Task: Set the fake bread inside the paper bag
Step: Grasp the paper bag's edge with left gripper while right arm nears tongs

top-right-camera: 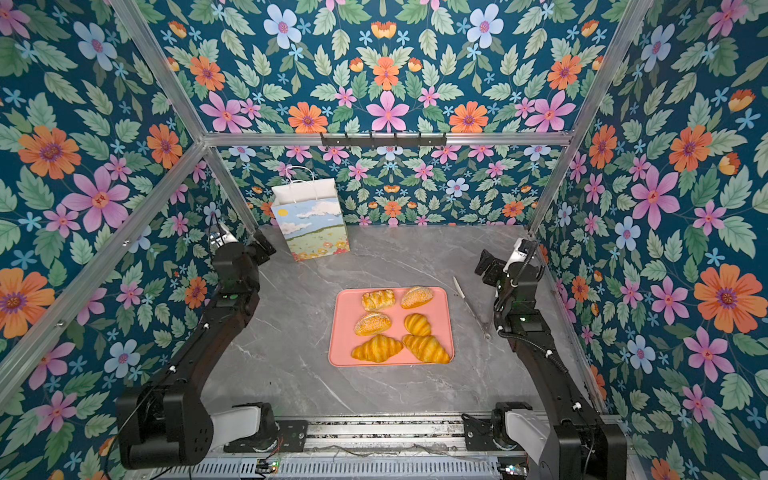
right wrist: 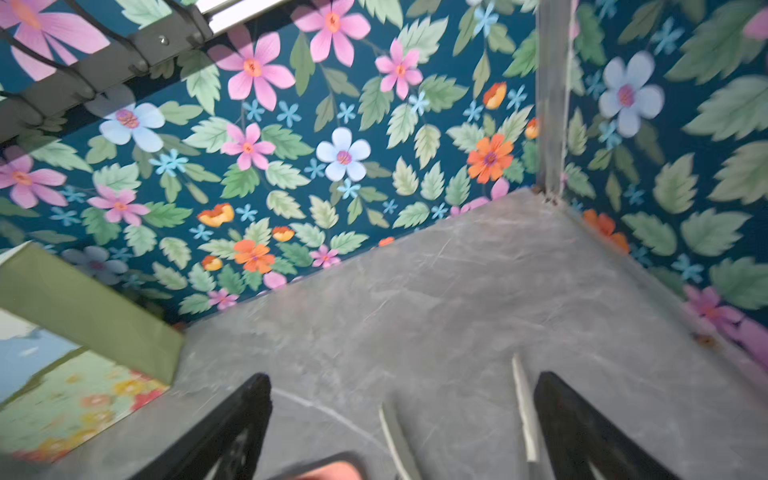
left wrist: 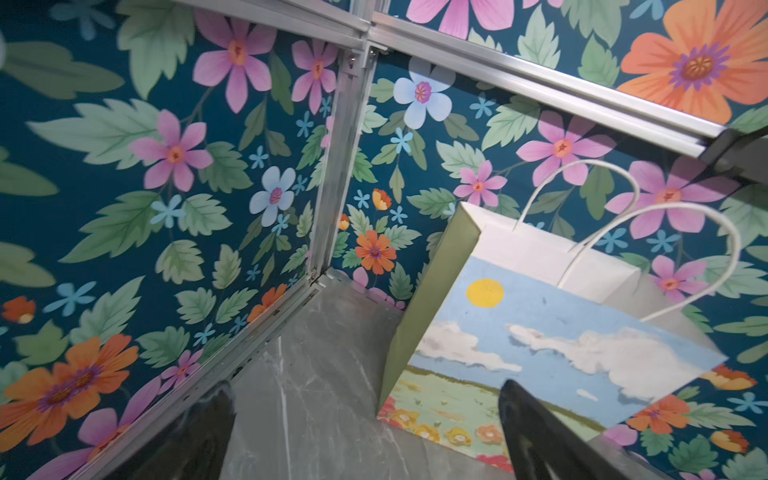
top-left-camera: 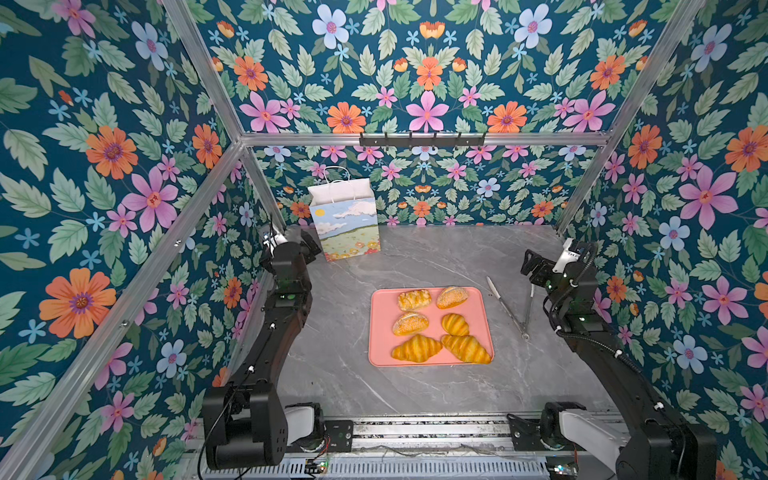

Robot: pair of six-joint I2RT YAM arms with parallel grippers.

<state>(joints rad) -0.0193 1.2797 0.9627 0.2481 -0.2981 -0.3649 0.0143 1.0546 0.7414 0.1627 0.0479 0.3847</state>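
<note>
The fake bread lies on a pink tray (top-left-camera: pixel 382 303) (top-right-camera: pixel 345 307) mid-table in both top views: a lattice pastry (top-left-camera: pixel 414 299) (top-right-camera: pixel 378 299), two sesame rolls (top-left-camera: pixel 452 296) (top-left-camera: pixel 410 323) and three croissants (top-left-camera: pixel 455 324) (top-left-camera: pixel 417 348) (top-left-camera: pixel 466 348). The paper bag (top-left-camera: pixel 347 224) (top-right-camera: pixel 316 226) (left wrist: pixel 540 340) stands upright at the back left, mouth open. My left gripper (top-left-camera: pixel 309 245) (left wrist: pixel 365 386) hovers open just left of the bag's base, holding nothing. My right gripper (top-left-camera: pixel 530 264) (right wrist: pixel 405 377) is open and empty at the right, beyond the tray.
Metal tongs (top-left-camera: pixel 509 309) (top-right-camera: pixel 471 305) (right wrist: pixel 395 436) lie on the grey marble table right of the tray, under my right gripper. A black hook rail (top-left-camera: pixel 422 139) hangs on the back wall. Flowered walls and aluminium posts close in three sides.
</note>
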